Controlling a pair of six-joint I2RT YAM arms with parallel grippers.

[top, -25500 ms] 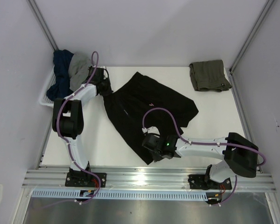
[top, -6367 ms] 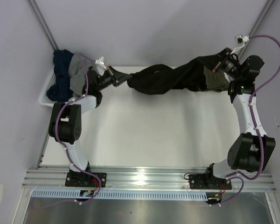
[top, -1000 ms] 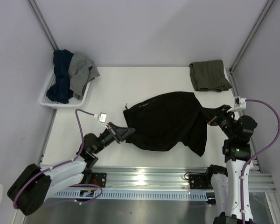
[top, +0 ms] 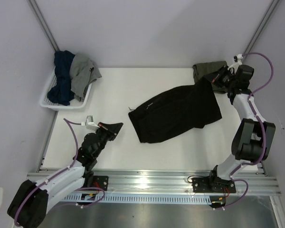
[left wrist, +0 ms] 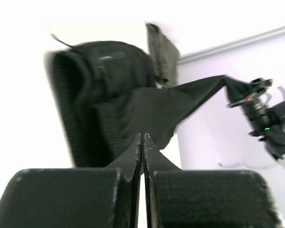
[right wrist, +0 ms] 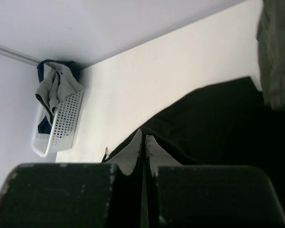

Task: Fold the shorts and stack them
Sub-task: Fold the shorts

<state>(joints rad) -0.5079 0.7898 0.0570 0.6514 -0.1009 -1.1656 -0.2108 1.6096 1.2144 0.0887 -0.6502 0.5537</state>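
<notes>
- Nearest, the left tool (top: 115, 128) lay low over the tabletop (top: 114, 90). Its jaws were pressed together on nothing, and it stood apart from the cloth ahead.
- The black shorts (top: 173, 116) lay mid-tabletop, partly spread, with their far-right corner drawn up in a taut strip. They looked soft, light and limp, so they would likely sag and bunch. A hem or waistband corner seemed the best place to pinch.
- The right tool (top: 213, 79) pinched that raised corner, jaws closed on the cloth.
- The olive-green shorts (top: 204, 68) sat folded in the far-right corner, partly hidden behind the lifted cloth.
- Far left, the white basket (top: 61, 106) held a dark blue garment (top: 62, 76) and a grey garment (top: 83, 71), heaped above its rim.
</notes>
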